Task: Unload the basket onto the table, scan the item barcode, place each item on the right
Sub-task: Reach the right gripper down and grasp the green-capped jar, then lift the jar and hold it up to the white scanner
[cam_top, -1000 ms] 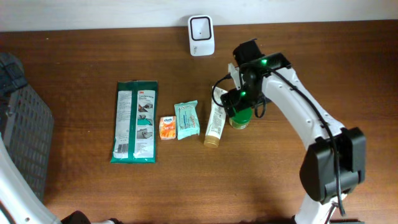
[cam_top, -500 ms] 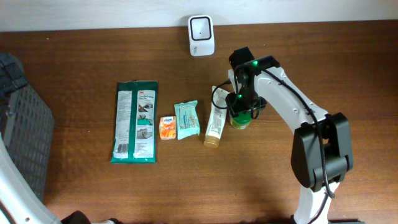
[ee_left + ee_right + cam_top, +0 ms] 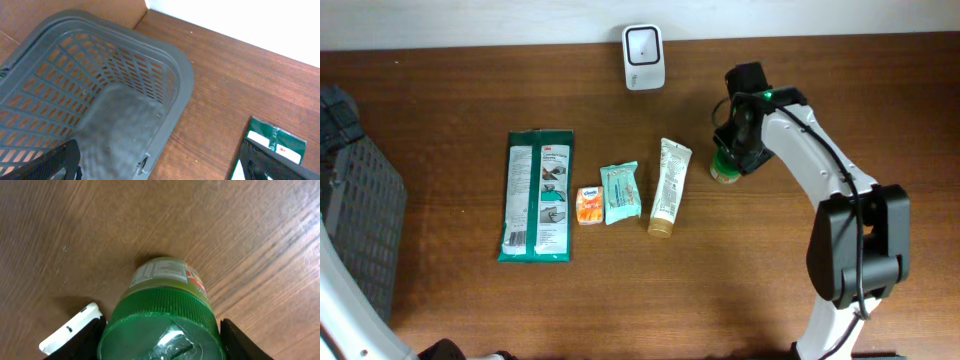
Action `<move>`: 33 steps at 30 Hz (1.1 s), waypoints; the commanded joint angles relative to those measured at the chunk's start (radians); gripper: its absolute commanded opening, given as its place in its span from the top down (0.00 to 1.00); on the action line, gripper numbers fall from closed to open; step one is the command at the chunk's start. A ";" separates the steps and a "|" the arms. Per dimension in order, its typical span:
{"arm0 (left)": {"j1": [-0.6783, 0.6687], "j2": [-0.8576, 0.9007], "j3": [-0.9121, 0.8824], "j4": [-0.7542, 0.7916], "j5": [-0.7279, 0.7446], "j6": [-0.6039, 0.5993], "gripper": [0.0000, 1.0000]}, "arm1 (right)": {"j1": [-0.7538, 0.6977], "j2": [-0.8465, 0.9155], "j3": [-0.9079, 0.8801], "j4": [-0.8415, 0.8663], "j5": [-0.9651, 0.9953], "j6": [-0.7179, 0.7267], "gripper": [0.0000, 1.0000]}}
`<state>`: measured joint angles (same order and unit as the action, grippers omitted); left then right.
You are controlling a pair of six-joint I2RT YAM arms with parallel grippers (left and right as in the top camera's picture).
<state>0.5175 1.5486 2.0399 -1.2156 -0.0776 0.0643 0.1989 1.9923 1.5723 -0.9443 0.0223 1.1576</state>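
Green ribbed plastic fills the right wrist view: the lid [image 3: 162, 330] of a jar [image 3: 165, 280], seen from above, with the right gripper [image 3: 160, 337] closed on it. One finger [image 3: 75, 340] presses each side of the lid, so the grip is across the widest part and the printed label [image 3: 159, 273] lower down is left bare. I judge that to be the point, since a barcode on the side wall can then face a reader without the jaws covering it. Whether the base rests on the table [image 3: 260, 225] or hangs just above it I cannot tell; the shadow beneath sits close.

From overhead, the jar [image 3: 722, 173] is right of the tube [image 3: 667, 187] and apart from it, forward and right of the white scanner [image 3: 643, 43] at the table's far edge. The other goods lie in a row to the left, wipes pack [image 3: 538, 195] outermost — flat and spaced, likely so each can be taken singly.

The right arm reaches in from the near edge, forearm angled up and left, wrist bent so the right gripper [image 3: 728, 160] points straight down on the jar. To present the label, I expect the wrist must tilt toward the scanner.

The left gripper [image 3: 162, 167] is spread wide and empty, hanging over the grey basket [image 3: 175, 75] at the far left — out of the way.
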 commanded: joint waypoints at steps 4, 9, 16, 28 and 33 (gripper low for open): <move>0.002 -0.002 0.001 0.002 0.003 0.013 0.01 | 0.002 -0.023 0.114 -0.090 0.012 -0.588 0.02; 0.002 -0.002 0.001 0.002 0.003 0.013 0.01 | 0.003 -0.010 0.224 -0.239 -0.063 -1.342 0.02; 0.002 -0.002 0.001 0.002 0.003 0.013 0.01 | 0.003 0.103 0.180 -0.201 -0.089 -1.502 0.02; 0.002 -0.002 0.001 0.002 0.003 0.013 0.01 | 0.003 0.145 0.308 -0.305 0.012 -1.036 0.37; 0.002 -0.002 0.001 0.002 0.003 0.013 0.01 | 0.004 0.144 0.430 -0.403 -0.122 -0.736 0.48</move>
<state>0.5175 1.5486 2.0399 -1.2148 -0.0780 0.0643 0.1989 2.1468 1.9957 -1.3598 -0.0528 0.2577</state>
